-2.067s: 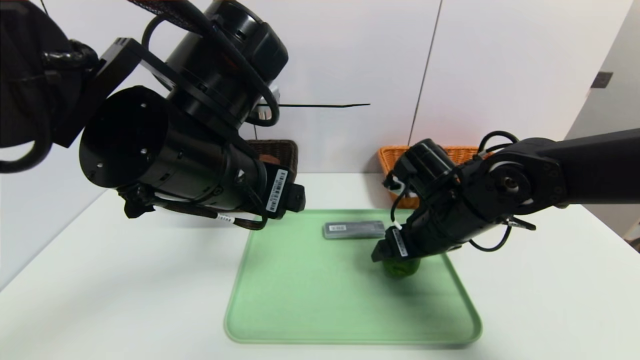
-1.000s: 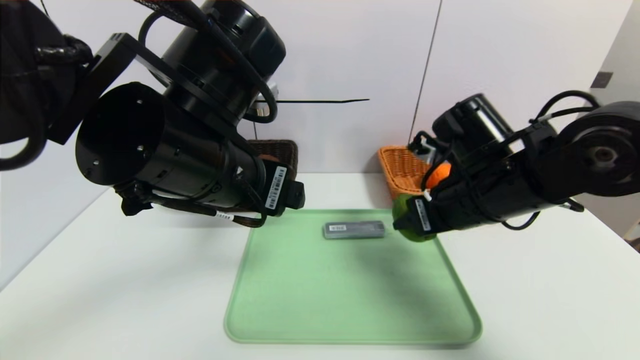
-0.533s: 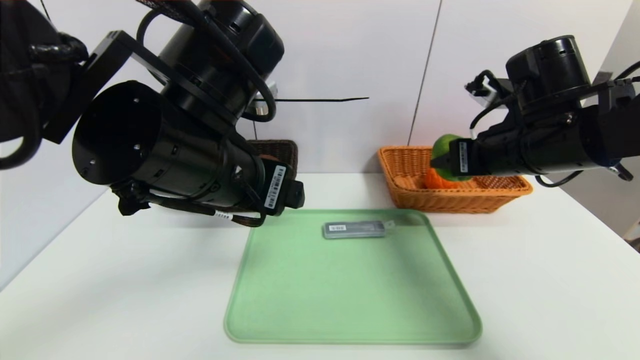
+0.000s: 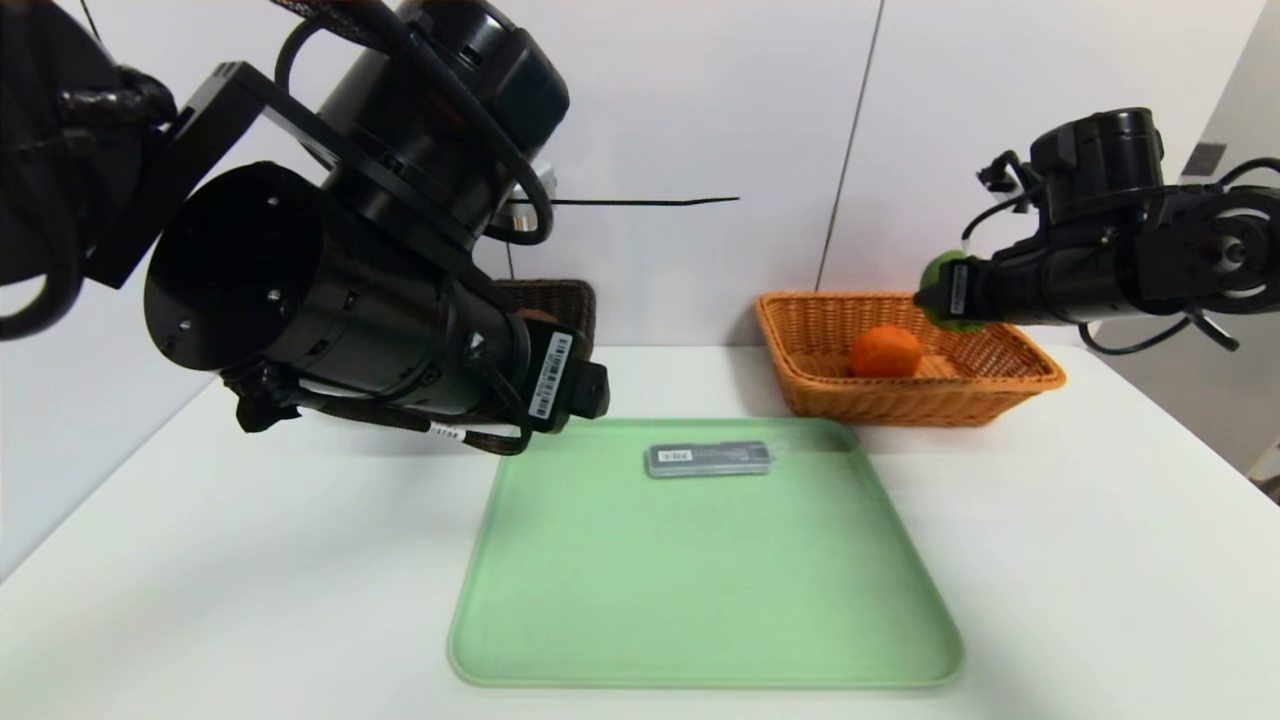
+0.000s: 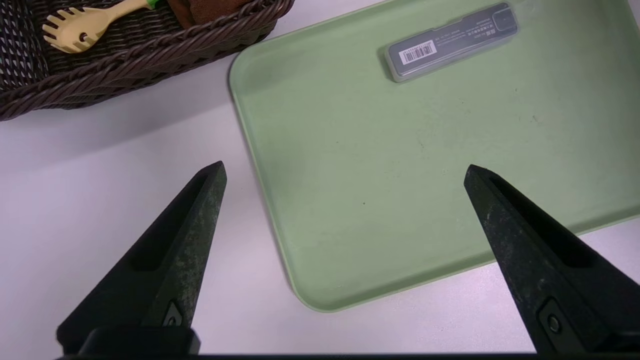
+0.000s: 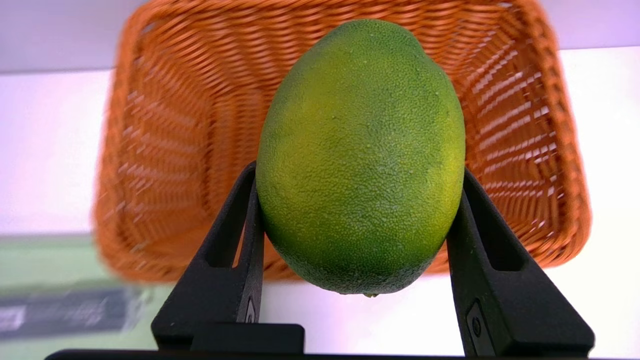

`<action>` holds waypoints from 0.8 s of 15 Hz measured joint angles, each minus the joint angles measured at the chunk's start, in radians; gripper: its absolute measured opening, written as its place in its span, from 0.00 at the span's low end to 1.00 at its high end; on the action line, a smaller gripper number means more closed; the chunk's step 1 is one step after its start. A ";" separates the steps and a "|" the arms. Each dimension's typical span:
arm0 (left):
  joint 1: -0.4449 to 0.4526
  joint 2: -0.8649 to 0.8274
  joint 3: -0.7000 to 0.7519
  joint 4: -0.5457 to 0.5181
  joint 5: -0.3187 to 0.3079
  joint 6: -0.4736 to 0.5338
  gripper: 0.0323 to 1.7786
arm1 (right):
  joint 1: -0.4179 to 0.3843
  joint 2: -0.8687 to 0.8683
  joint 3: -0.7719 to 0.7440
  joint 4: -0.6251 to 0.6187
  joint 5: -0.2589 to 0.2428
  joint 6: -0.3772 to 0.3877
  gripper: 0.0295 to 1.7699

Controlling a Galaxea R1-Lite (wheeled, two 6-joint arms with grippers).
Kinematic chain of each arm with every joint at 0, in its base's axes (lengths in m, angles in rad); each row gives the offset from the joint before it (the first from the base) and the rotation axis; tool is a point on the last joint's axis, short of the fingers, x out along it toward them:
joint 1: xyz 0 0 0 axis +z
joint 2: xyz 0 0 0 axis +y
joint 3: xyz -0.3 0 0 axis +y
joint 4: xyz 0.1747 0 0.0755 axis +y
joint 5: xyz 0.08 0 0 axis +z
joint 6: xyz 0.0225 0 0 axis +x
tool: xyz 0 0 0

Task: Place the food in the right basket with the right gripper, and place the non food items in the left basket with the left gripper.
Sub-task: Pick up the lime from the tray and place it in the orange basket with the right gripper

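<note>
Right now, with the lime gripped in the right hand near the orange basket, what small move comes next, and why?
Probably carry the lime a little farther in over the orange basket, then release. The right hand is shut on it above the basket's far side, beside the orange already inside, so centring it first should keep it from dropping past the rim.

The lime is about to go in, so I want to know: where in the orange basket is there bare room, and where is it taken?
The orange basket has bare weave toward its right end, under the lime in the right end effector. An orange fills the left-centre part.
</note>
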 joint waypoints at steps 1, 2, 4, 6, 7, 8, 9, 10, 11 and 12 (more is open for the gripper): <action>0.000 0.001 0.001 0.000 0.000 -0.001 0.95 | -0.019 0.026 -0.028 -0.003 -0.002 -0.001 0.56; 0.000 0.002 0.001 0.000 0.000 -0.001 0.95 | -0.038 0.054 -0.058 -0.003 -0.003 -0.002 0.56; 0.000 0.003 0.002 0.000 0.001 0.000 0.95 | -0.059 0.103 -0.100 -0.003 -0.003 -0.004 0.56; 0.001 0.004 0.001 0.000 0.001 0.000 0.95 | -0.069 0.148 -0.132 0.000 -0.003 -0.017 0.56; 0.001 0.004 0.001 0.000 0.002 -0.001 0.95 | -0.074 0.170 -0.145 0.001 -0.004 -0.026 0.56; 0.001 0.004 0.001 0.000 0.001 -0.003 0.95 | -0.081 0.190 -0.160 0.002 -0.004 -0.030 0.56; 0.001 0.004 0.003 0.001 0.001 -0.004 0.95 | -0.089 0.212 -0.177 0.004 -0.005 -0.032 0.56; 0.001 0.004 0.004 0.001 0.001 -0.005 0.95 | -0.096 0.228 -0.190 0.007 -0.005 -0.034 0.56; 0.001 0.004 0.005 0.001 0.001 -0.007 0.95 | -0.103 0.241 -0.196 0.011 -0.004 -0.041 0.56; 0.001 0.004 0.005 0.000 0.002 -0.006 0.95 | -0.106 0.248 -0.199 0.015 -0.004 -0.045 0.56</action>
